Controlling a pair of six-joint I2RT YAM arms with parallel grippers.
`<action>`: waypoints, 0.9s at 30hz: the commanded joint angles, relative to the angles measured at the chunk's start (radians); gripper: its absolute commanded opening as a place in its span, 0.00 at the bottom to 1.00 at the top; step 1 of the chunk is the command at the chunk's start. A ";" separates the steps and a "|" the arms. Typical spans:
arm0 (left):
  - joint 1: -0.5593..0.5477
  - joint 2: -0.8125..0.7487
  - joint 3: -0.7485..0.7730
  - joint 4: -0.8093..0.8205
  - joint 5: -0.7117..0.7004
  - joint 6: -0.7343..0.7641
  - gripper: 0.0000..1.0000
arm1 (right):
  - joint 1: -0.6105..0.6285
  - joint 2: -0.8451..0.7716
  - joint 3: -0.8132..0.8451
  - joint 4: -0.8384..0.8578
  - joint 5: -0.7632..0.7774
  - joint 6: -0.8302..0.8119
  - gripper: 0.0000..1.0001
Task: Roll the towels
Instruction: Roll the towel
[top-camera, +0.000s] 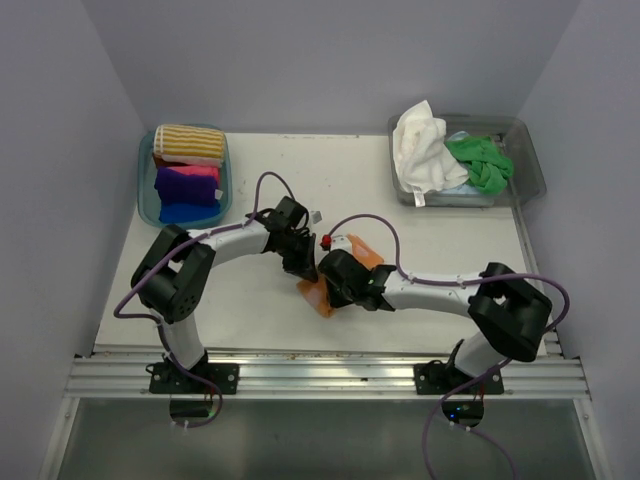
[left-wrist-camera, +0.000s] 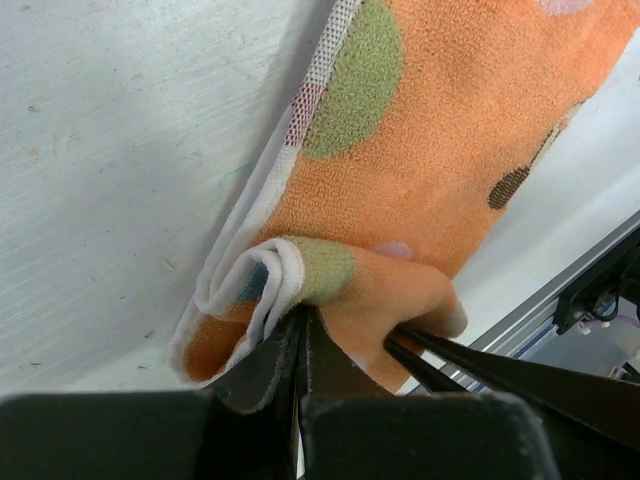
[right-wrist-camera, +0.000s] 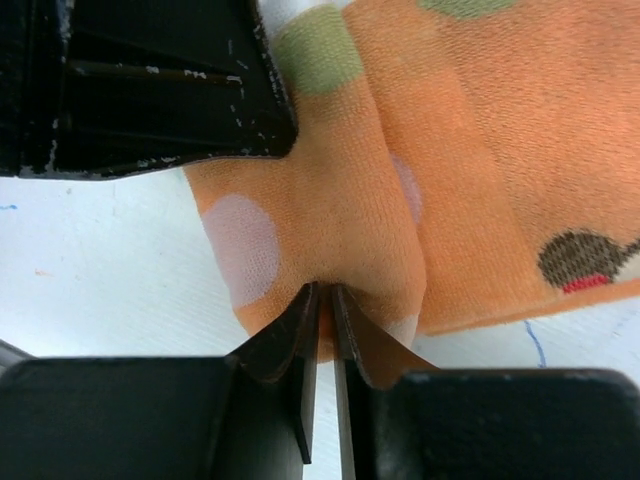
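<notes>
The left gripper (left-wrist-camera: 302, 325) pinched the rolled edge of the orange towel (left-wrist-camera: 440, 130) mid-table. The right gripper (right-wrist-camera: 322, 300) clamped a fold just beside it.

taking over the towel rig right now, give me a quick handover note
Grippers: left gripper shut on the rolled-up end of the orange towel; right gripper shut on a fold of the same towel, mid-table.
Done: striped towel, purple towel and blue towel, among others, lie rolled in the left tub.
Left: finish this roll; white towel and green towel lie loose in the right tub.
</notes>
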 joint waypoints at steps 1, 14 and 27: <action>0.009 -0.027 -0.004 0.008 0.032 0.030 0.00 | 0.009 -0.073 0.008 -0.084 0.078 0.011 0.16; 0.012 -0.011 -0.033 0.039 0.080 0.039 0.00 | 0.194 -0.043 0.154 -0.154 0.217 -0.293 0.51; 0.022 -0.004 -0.027 0.037 0.089 0.042 0.00 | 0.268 0.155 0.186 -0.118 0.369 -0.450 0.54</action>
